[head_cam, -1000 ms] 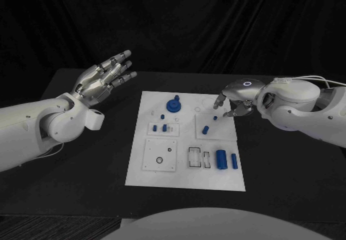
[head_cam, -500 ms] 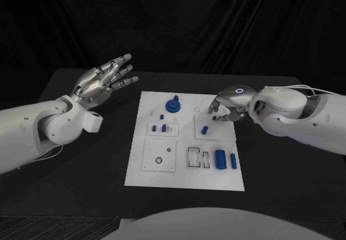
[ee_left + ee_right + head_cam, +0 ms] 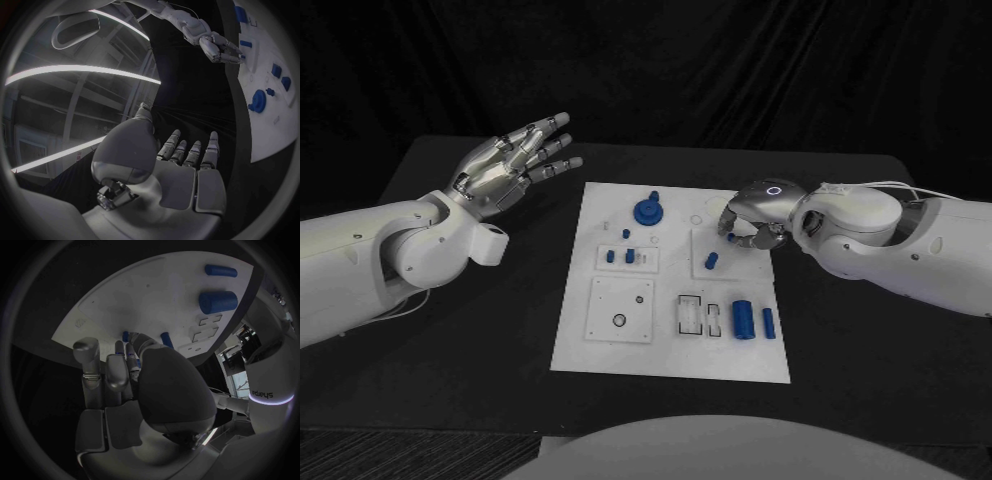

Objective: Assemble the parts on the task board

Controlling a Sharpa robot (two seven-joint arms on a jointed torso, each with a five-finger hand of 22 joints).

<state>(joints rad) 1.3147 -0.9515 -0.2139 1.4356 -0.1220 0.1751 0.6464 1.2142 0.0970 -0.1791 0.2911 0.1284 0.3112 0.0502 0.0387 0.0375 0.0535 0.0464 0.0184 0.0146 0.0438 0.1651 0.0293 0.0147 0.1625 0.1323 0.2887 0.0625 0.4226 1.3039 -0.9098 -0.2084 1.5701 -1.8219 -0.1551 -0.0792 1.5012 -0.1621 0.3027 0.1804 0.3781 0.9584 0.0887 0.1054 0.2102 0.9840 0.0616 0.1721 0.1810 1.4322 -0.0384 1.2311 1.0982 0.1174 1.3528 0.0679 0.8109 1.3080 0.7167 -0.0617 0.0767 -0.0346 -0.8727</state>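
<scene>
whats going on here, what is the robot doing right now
The robot is putting small blue parts together on the white task board. Its right hand is down at the board's far right area, fingers around a small blue peg there; whether it actually grips the peg is unclear. The left hand is raised open off to the board's side, holding nothing. A blue knob and two blue cylinders rest on the board untouched.
</scene>
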